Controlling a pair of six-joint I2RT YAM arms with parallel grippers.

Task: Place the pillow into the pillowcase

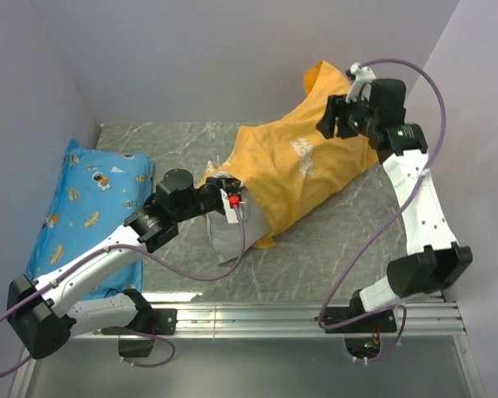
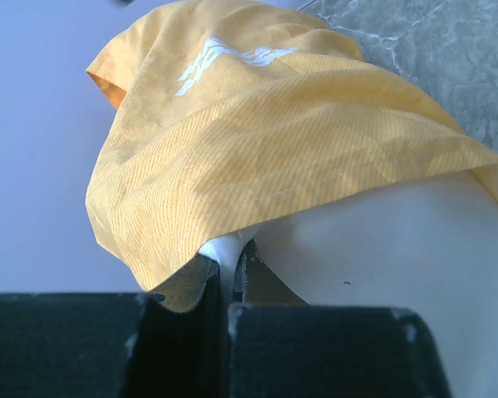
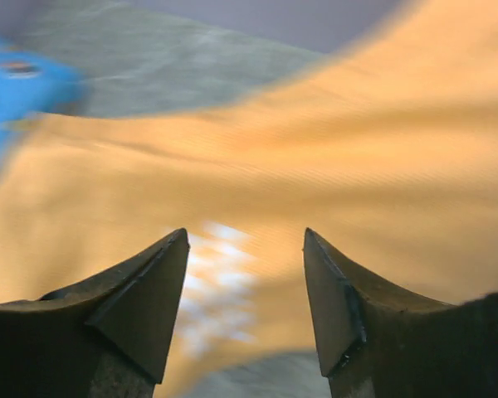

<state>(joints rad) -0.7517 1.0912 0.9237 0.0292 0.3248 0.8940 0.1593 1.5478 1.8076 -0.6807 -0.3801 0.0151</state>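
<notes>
Top view: fixed high at the near edge, looking down over the whole table [image 1: 349,232]. Left wrist: low, very close, facing the pillow [image 2: 398,249] at the pillowcase [image 2: 257,157] mouth. Right wrist: close above same pillowcase, blurred. All three share it.

Pillowcase [image 1: 303,170] lies diagonally across the table [image 1: 340,236], pillow [image 1: 222,240] partly inside, protruding at its near-left end; a second pillow [image 1: 87,207] lies at the left edge.

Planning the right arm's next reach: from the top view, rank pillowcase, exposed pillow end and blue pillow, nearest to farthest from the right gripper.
1. pillowcase: beneath the right gripper, back right.
2. pillow: exposed end, centre front.
3. blue pillow: far left.
</notes>
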